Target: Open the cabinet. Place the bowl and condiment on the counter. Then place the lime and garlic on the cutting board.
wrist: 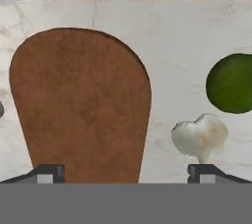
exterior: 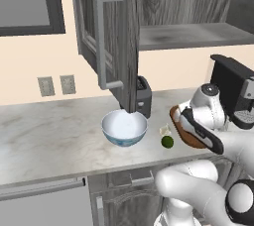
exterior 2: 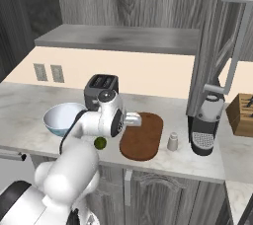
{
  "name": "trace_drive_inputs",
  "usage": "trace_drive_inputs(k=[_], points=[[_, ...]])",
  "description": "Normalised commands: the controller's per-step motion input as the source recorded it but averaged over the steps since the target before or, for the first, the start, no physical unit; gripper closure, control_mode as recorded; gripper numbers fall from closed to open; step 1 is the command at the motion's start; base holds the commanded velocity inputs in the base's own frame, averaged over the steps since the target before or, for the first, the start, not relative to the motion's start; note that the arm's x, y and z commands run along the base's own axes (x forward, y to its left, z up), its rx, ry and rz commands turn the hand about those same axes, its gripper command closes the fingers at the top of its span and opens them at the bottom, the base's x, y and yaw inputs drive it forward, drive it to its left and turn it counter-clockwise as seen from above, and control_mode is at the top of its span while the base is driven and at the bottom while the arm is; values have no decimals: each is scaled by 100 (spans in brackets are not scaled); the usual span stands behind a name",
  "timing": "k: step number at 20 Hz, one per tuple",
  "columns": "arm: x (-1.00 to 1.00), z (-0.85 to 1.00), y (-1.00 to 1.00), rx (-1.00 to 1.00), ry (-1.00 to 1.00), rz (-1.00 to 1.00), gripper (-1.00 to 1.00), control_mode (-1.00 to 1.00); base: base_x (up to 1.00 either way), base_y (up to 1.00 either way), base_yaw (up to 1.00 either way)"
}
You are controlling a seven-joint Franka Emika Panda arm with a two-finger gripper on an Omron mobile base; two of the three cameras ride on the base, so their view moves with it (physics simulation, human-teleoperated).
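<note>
My gripper [wrist: 127, 174] is open and holds nothing, hovering above the counter [exterior: 49, 141] over the rounded end of the cutting board [wrist: 81, 105]. The garlic [wrist: 201, 137] lies on the marble just beyond one fingertip [wrist: 206, 173], beside the board. The lime [wrist: 230, 83] rests on the counter a little past the garlic. The bowl [exterior: 124, 127] stands on the counter under the open cabinet door [exterior: 114, 46]. The condiment [exterior 2: 172, 141] stands upright on the counter on the board's other side. In the left base view the lime [exterior: 167, 141] and garlic [exterior: 164, 130] sit between bowl and board [exterior: 186, 133].
A dark toaster [exterior 2: 101, 90] stands behind the bowl. A coffee machine [exterior 2: 205, 125] is right of the condiment, with a knife block [exterior 2: 242, 113] beyond it. The second cabinet door [exterior 2: 222, 46] hangs open above the coffee machine. The cabinet shelf [exterior 2: 123, 39] is bare.
</note>
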Motion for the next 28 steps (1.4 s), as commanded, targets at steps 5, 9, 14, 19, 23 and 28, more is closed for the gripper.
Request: trace_drive_inputs(k=[5,9,14,19,23,28], points=[[-4,-41,83,0,26,2,-100,-100,0,0,0],[0,-94,38,0,14,1,-100,-100,0,0,0],[0,-58,25,0,12,0,-100,-100,0,0,0],[-1,-32,14,4,10,0,-100,-100,0,0,0],[-44,0,6,8,1,0,-100,-100,0,0,0],[-31,-33,21,6,9,0,-100,-100,0,0,0]])
